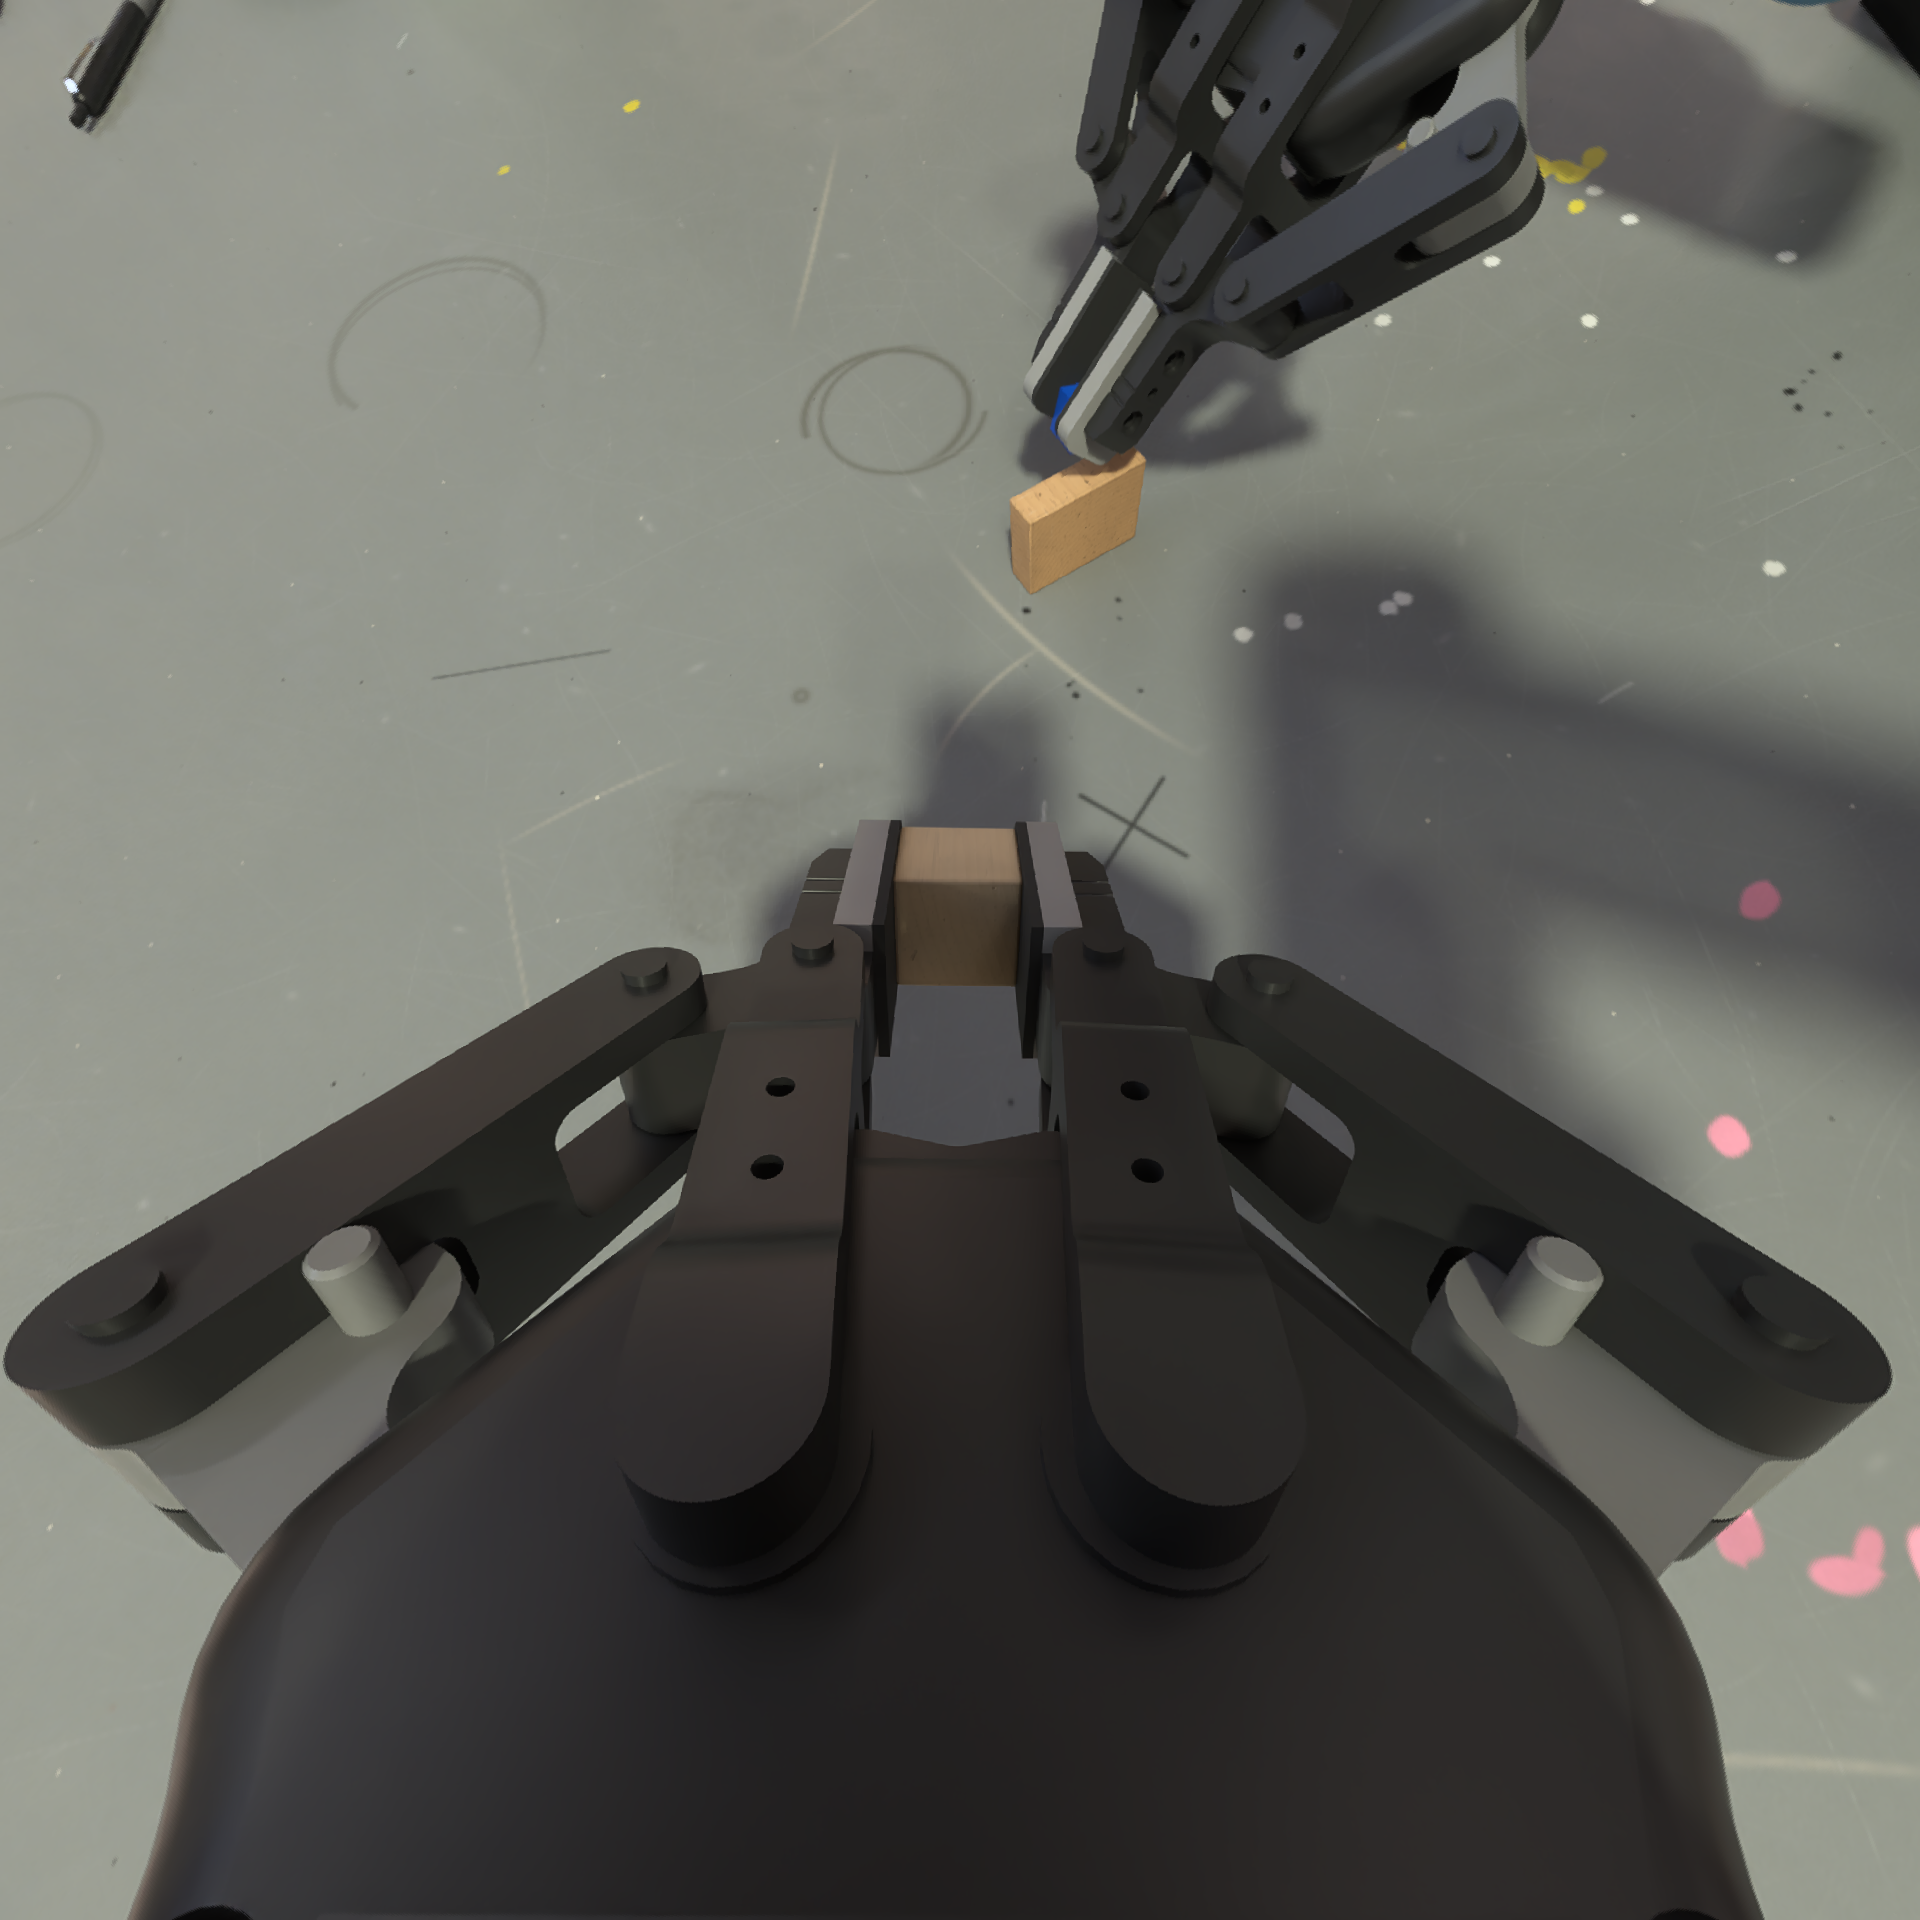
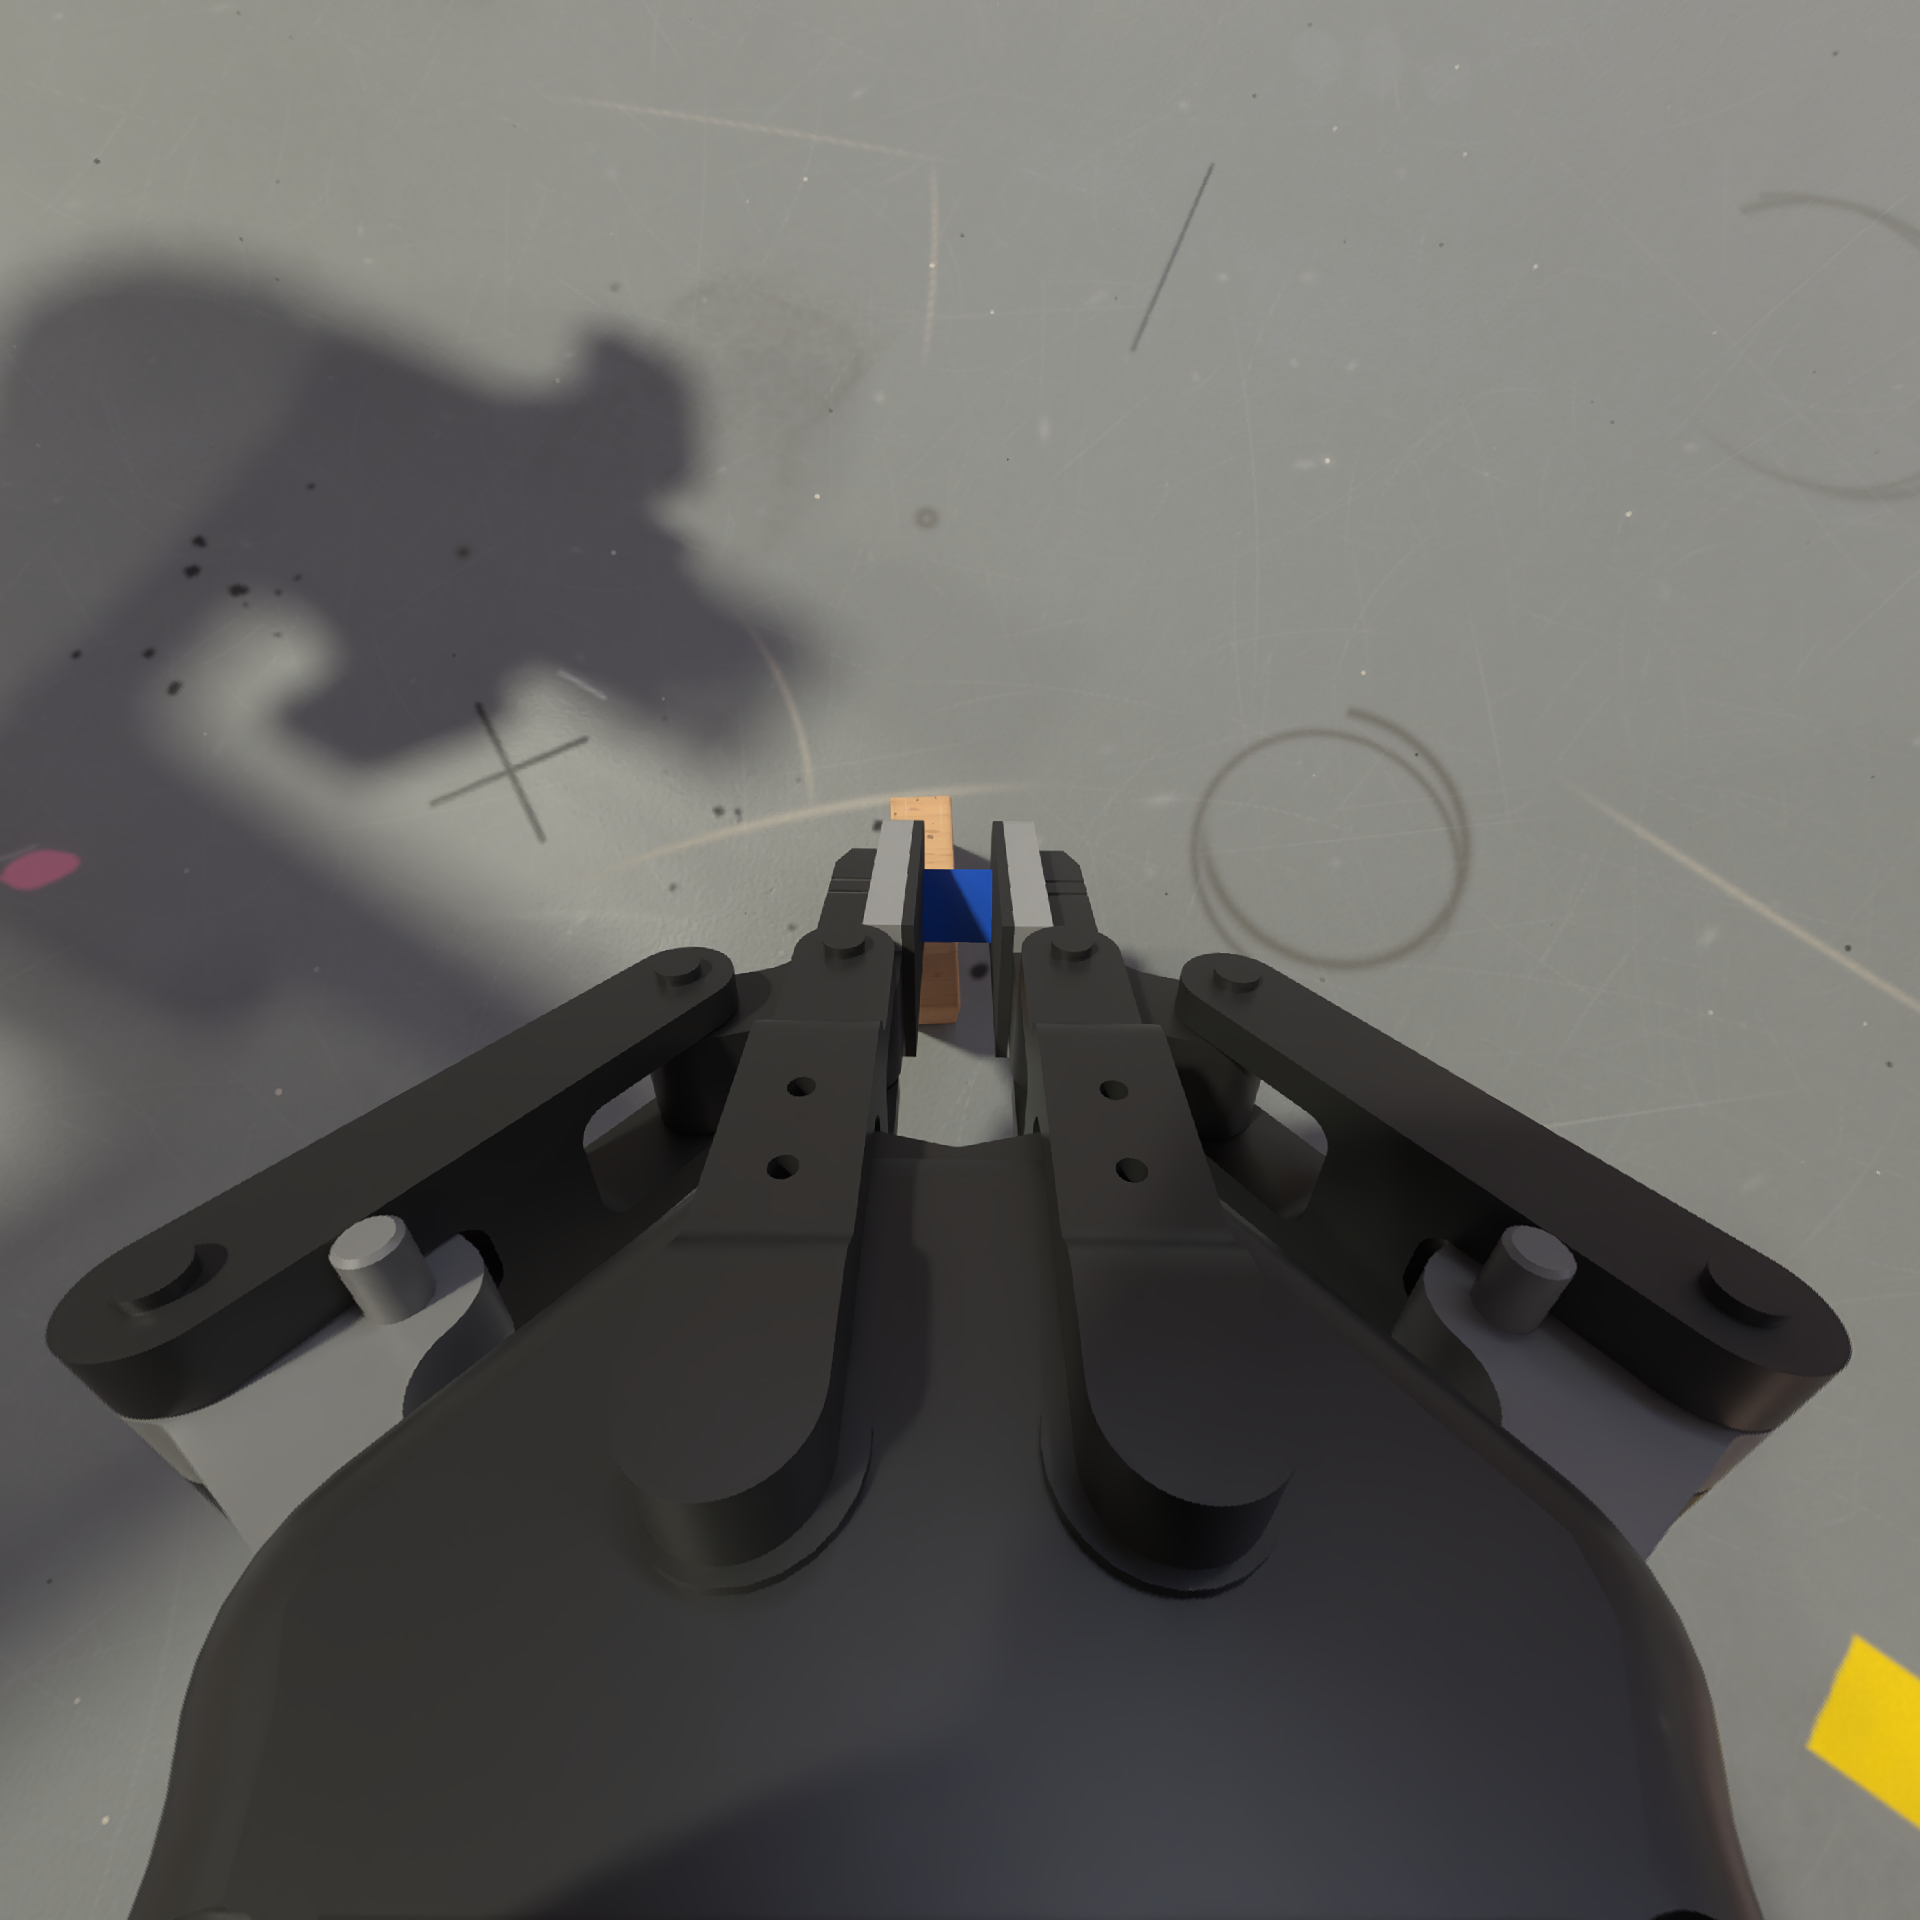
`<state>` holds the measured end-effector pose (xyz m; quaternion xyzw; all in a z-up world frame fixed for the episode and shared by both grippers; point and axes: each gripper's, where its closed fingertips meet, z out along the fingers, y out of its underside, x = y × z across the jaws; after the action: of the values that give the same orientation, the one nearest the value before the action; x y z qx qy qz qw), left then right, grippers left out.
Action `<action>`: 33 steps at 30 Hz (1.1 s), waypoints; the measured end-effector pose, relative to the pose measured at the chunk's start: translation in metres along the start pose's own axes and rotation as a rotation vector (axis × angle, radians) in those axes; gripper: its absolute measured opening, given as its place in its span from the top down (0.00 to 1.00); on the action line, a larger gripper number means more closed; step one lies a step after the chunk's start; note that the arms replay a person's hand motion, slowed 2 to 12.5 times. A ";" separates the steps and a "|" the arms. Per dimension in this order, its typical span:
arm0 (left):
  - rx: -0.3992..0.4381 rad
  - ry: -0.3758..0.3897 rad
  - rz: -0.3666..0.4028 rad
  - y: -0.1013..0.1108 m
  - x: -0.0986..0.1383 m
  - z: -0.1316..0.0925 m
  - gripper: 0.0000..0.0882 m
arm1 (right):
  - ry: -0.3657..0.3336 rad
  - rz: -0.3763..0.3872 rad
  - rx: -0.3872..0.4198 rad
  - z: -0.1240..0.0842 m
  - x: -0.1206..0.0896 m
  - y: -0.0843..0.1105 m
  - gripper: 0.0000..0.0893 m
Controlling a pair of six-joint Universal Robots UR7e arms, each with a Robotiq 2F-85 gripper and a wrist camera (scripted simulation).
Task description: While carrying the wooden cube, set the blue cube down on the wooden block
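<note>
My left gripper (image 1: 956, 883) is shut on the wooden cube (image 1: 954, 914) and holds it above the grey table. My right gripper (image 2: 956, 883) is shut on the small blue cube (image 2: 956, 906). It holds the cube directly over the thin wooden block (image 2: 935, 987), which stands on its edge on the table. In the left wrist view the right gripper (image 1: 1081, 426) comes down from the top right, its fingertips at the top edge of the wooden block (image 1: 1077, 520), with a sliver of the blue cube (image 1: 1062, 410) showing between the pads.
A black pen (image 1: 109, 62) lies at the far left of the table. A yellow patch (image 2: 1870, 1745) shows at the lower right of the right wrist view. The grey table (image 1: 520, 520) bears scratches, ring marks and paint spots.
</note>
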<state>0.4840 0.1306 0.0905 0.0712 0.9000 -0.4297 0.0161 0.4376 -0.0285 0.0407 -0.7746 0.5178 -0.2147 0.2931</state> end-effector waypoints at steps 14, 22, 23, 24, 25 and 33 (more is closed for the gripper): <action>0.031 0.031 0.001 -0.018 0.004 0.029 0.79 | -0.023 0.010 -0.034 0.003 -0.006 0.004 0.87; 0.014 0.059 0.005 -0.018 0.009 0.041 0.79 | -0.025 -0.003 -0.062 0.006 -0.006 0.005 0.87; 0.014 0.061 0.006 -0.018 0.010 0.042 0.79 | -0.028 -0.001 -0.064 0.006 -0.006 0.005 0.87; 0.015 0.062 0.007 -0.018 0.010 0.042 0.79 | -0.030 0.001 -0.065 0.006 -0.006 0.005 0.87; 0.016 0.064 0.007 -0.018 0.011 0.043 0.79 | -0.033 0.004 -0.067 0.006 -0.006 0.005 0.87; 0.022 0.070 -0.005 -0.017 0.012 0.043 0.79 | -0.042 0.017 -0.086 0.007 -0.006 0.004 0.87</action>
<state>0.4685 0.0881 0.0748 0.0842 0.8955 -0.4366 -0.0172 0.4367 -0.0223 0.0327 -0.7863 0.5268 -0.1736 0.2721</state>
